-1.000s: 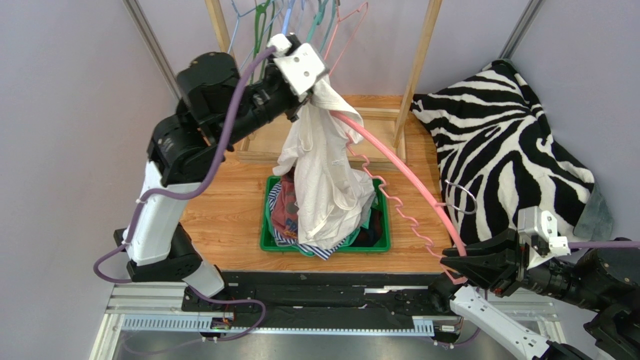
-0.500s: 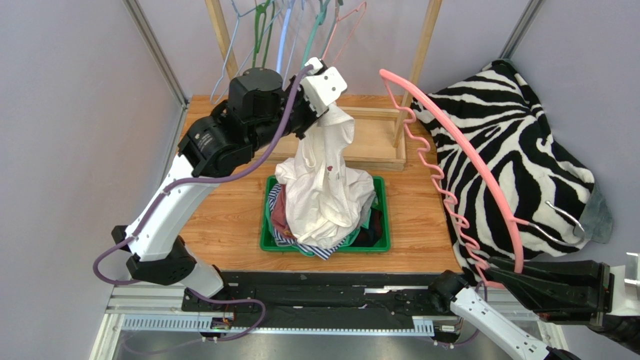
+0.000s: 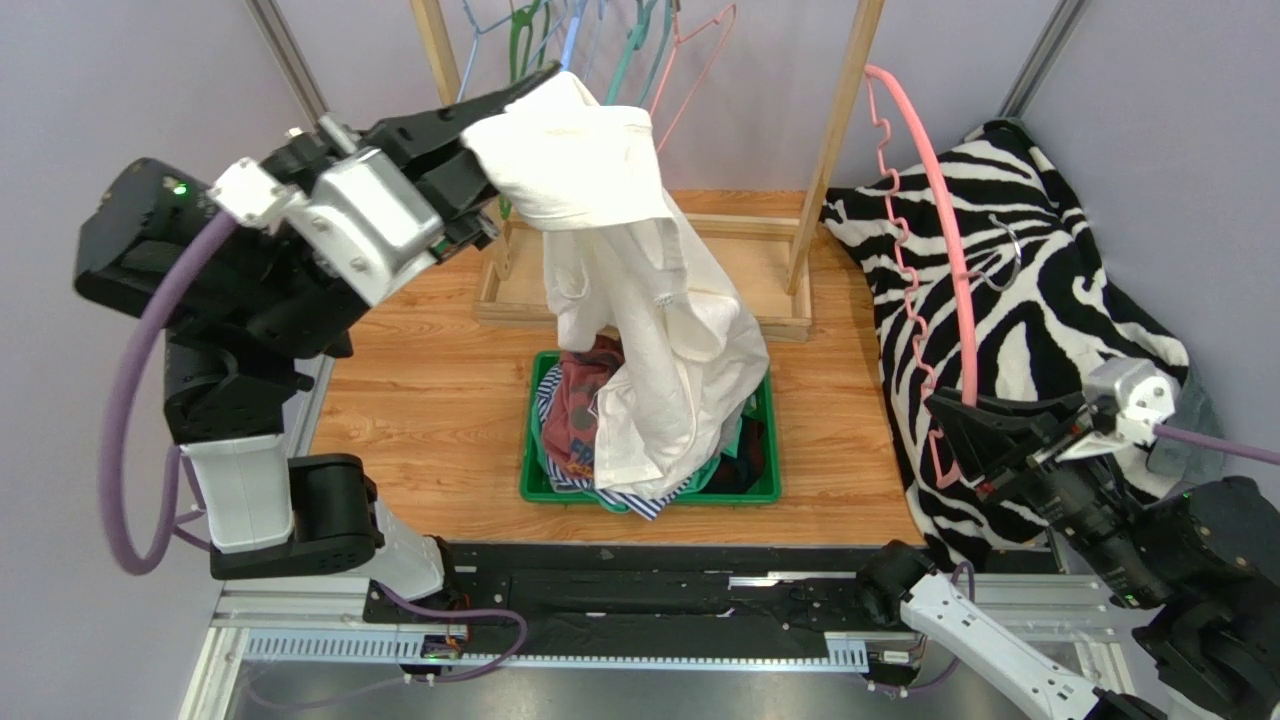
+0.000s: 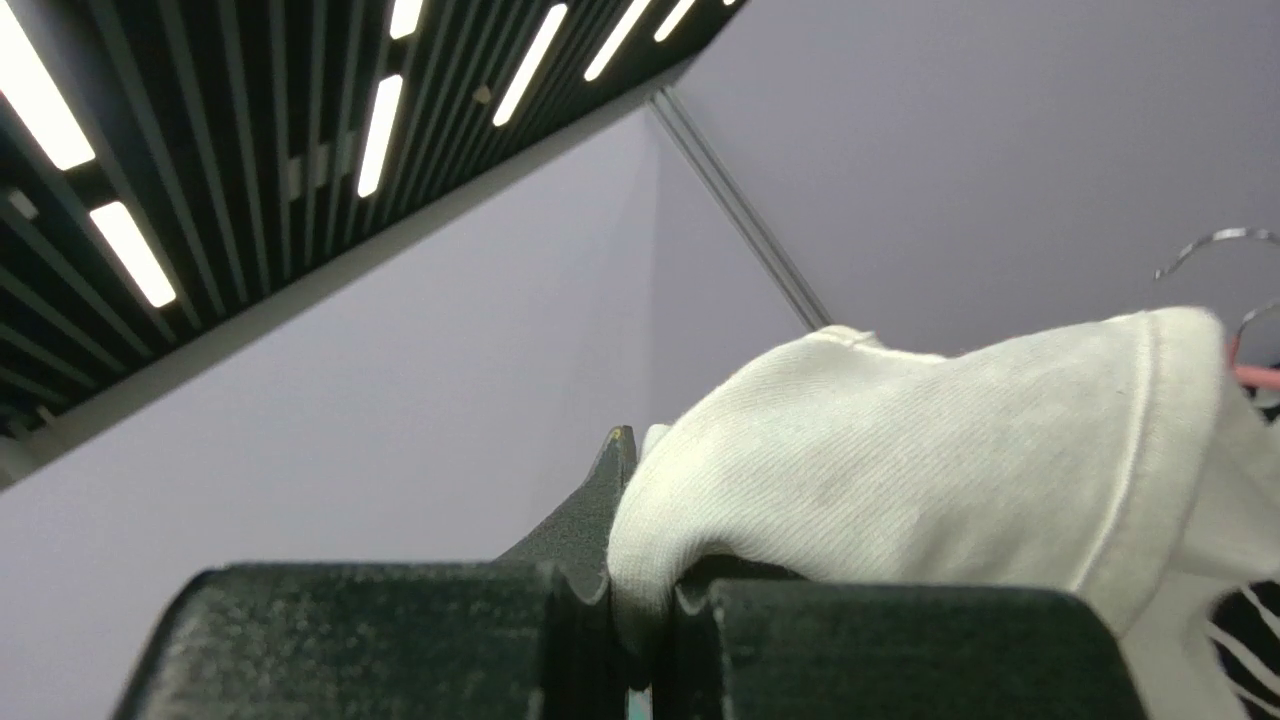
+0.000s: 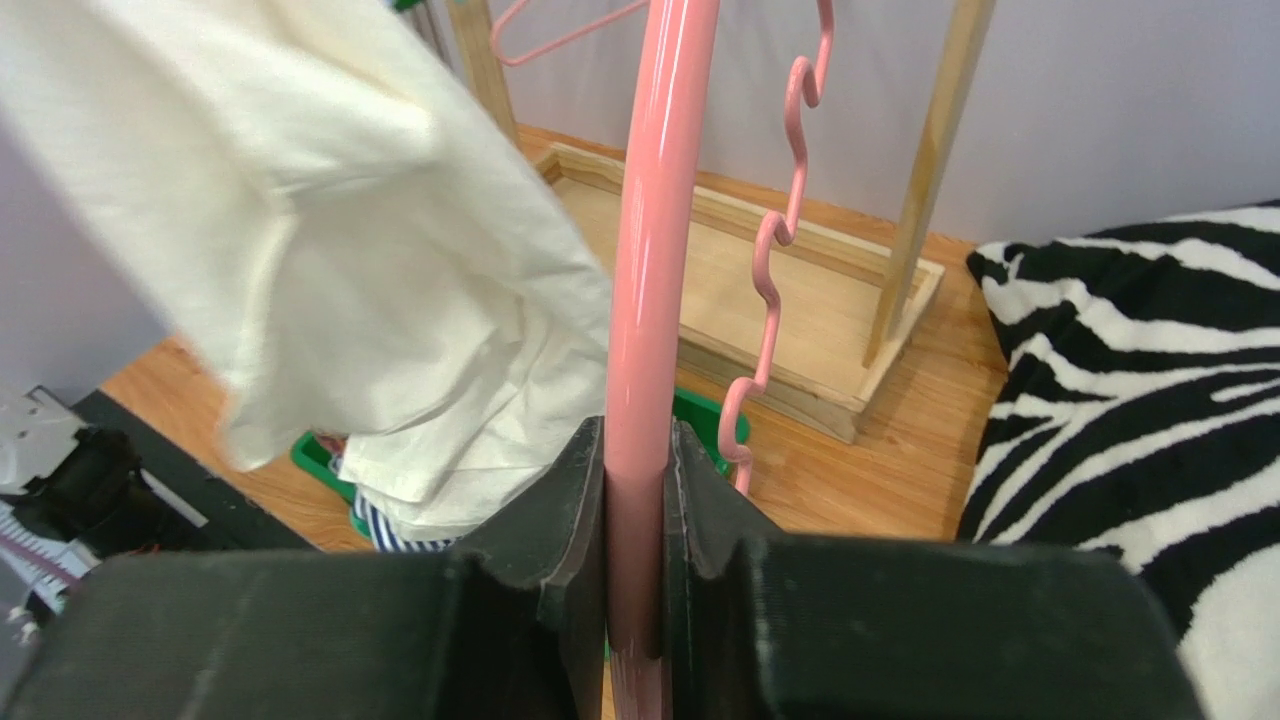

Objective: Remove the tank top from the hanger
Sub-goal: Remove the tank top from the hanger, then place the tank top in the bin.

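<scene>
The white tank top [image 3: 646, 315] hangs from my left gripper [image 3: 478, 150], which is shut on its upper edge, high at the back left. Its lower part drapes into the green basket. In the left wrist view the cloth [image 4: 962, 450] bulges out of the pinched left gripper [image 4: 646, 600]. The pink hanger [image 3: 939, 225] stands upright at the right, apart from the tank top, with nothing on it. My right gripper [image 3: 969, 428] is shut on its lower end. In the right wrist view the hanger's bar [image 5: 654, 300] runs up between the jaws of the right gripper [image 5: 639, 510], and the tank top [image 5: 301, 225] hangs to its left.
A green basket [image 3: 534, 480] of mixed clothes sits in the middle of the wooden table. A wooden rack [image 3: 834, 135] with several coloured hangers [image 3: 601, 38] stands behind it. A zebra-print blanket [image 3: 1052, 300] covers the right side.
My left arm has swung up and to the left, lifting the tank top higher. My right arm has turned the bare pink hanger upright, close to the rack's right post.
</scene>
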Controlling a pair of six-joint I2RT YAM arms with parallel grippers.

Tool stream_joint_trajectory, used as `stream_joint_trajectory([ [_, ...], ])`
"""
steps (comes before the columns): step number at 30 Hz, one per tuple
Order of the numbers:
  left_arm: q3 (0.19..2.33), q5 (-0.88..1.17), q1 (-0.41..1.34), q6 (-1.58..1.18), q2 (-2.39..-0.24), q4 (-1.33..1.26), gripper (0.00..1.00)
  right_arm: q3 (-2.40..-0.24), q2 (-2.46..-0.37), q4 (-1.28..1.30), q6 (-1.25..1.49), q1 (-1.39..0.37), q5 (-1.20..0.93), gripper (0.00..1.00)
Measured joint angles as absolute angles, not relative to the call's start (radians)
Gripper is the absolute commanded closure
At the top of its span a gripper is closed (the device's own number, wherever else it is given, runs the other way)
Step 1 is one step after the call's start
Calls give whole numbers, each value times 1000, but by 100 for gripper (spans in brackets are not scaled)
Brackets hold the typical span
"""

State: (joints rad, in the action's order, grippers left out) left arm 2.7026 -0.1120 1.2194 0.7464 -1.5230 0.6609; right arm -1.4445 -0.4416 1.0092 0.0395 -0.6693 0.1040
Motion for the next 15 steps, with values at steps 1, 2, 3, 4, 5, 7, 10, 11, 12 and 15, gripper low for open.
stream_joint_trajectory([
  [1,2714,-117,1237,773,-1523,645,100,-1437,-450,1007,42,-669,120,100],
  [2,2725,-124,1253,799,-1523,631,100,-1428,-458,1004,43,-669,135,100],
  [3,2735,-133,1267,822,-1525,617,100,-1421,-465,999,46,-669,147,100],
  [4,2741,-142,1274,840,-1527,607,100,-1414,-470,993,50,-669,159,100],
  [5,2745,-147,1277,849,-1529,602,100,-1409,-472,987,53,-669,167,100],
  [7,2746,-164,1280,863,-1534,601,100,-1403,-474,980,58,-669,189,100],
  [10,2680,-193,1280,865,-1518,602,100,-1401,-474,965,62,-669,213,100],
  [11,2647,-202,1280,865,-1509,603,100,-1401,-475,960,63,-669,216,100],
  [12,2590,-213,1278,865,-1491,598,100,-1401,-476,954,64,-669,218,100],
  [15,2447,-230,1255,862,-1457,594,100,-1401,-484,938,67,-669,216,100],
])
